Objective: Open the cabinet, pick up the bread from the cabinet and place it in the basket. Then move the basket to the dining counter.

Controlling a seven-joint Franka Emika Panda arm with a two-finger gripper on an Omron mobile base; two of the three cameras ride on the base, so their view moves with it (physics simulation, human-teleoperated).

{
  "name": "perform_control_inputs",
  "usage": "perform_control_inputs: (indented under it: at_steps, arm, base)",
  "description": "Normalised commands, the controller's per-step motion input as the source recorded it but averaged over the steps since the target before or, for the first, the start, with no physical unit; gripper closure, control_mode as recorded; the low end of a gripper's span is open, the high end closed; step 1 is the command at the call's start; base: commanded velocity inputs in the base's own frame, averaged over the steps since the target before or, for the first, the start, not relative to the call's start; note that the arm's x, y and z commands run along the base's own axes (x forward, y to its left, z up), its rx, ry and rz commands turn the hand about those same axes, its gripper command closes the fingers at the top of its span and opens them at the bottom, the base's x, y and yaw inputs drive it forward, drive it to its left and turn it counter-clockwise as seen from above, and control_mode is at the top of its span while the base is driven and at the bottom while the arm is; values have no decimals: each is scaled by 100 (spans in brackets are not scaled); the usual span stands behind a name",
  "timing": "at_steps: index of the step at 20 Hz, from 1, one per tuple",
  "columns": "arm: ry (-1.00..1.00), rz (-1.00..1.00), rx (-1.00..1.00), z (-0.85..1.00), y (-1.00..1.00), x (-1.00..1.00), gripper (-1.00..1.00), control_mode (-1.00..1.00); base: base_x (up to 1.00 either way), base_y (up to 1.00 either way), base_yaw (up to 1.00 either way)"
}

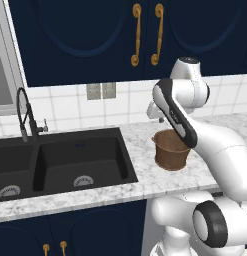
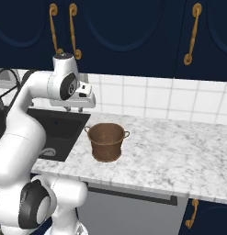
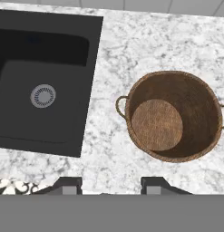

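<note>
The cabinet (image 1: 85,40) hangs above the counter with both arched navy doors shut and its long brass handles (image 1: 136,35) side by side. The bread is hidden from view. The brown basket (image 3: 174,115) stands upright and empty on the marble counter, right of the sink; it is also seen in the base views (image 1: 171,150) (image 2: 106,141). My gripper (image 2: 74,110) hovers well above the counter, pointing down, just left of the basket. Its fingertips (image 3: 68,186) stand apart with nothing between them, so it is open. The dining counter is out of view.
A black double sink (image 1: 60,160) with a dark faucet (image 1: 25,117) is set in the counter left of the basket. A white tiled wall (image 2: 147,98) runs under the cabinets. Bare marble (image 2: 179,151) stretches to the right of the basket.
</note>
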Motion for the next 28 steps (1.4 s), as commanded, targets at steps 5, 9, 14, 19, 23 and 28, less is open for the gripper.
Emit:
perform_control_inputs:
  at_steps: [5, 9, 14, 19, 23, 28]
  arm:
    - [-6, -2, 3, 4, -5, -8, -100, -100]
    - [-30, -2, -2, 40, -1, -32, -100, -100]
    - [-34, -14, -2, 93, -1, -32, -100, -100]
    - [-31, -23, 0, 100, -1, -13, -100, -100]
    - [-40, -15, -3, 100, 21, 0, -100, -100]
    - [-22, -4, 0, 100, 4, 2, -100, -100]
  base:
    - [0, 0, 0]
    - [0, 0, 0]
    - [0, 0, 0]
    - [0, 0, 0]
    - [0, 0, 0]
    - [0, 0, 0]
